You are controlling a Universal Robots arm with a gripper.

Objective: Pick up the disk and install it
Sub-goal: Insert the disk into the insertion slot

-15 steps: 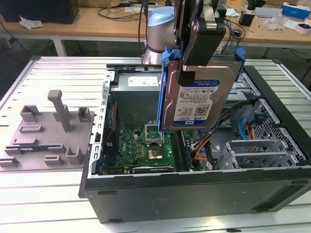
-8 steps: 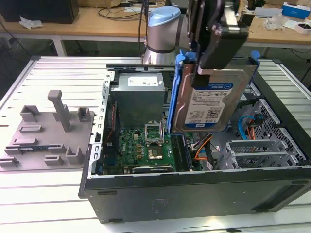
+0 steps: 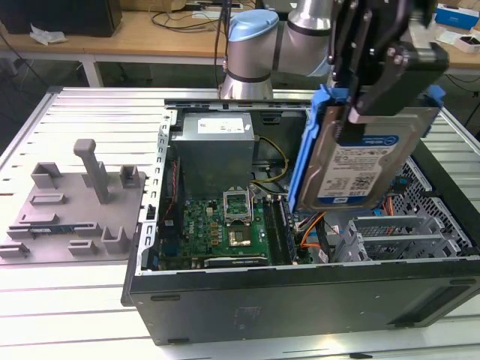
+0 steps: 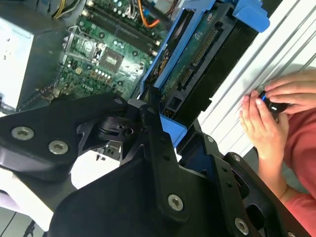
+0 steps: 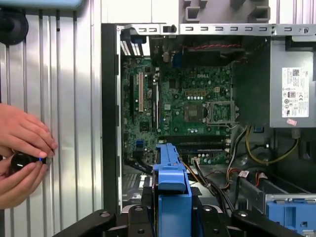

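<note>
The disk (image 3: pixel 358 166) is a silver hard drive with a white-and-blue label in a bright blue carrier. It hangs on edge, tilted, above the right half of the open computer case (image 3: pixel 300 300). My gripper (image 3: pixel 358 112) is shut on its upper end, one black finger lying across the label. In the second wrist view the disk (image 4: pixel 197 54) reaches away from the gripper (image 4: pixel 157 118) over the motherboard. In the first wrist view the blue carrier edge (image 5: pixel 170 180) rises from between the fingers (image 5: pixel 143 212).
Inside the case lie the green motherboard (image 3: pixel 225 225), a grey power supply (image 3: pixel 214 146), orange cables and a metal drive cage (image 3: pixel 401 229). A grey fixture plate (image 3: pixel 75 202) sits at the exterior view's left. A person's hands (image 5: pixel 22 158) hold a small black device beside the case.
</note>
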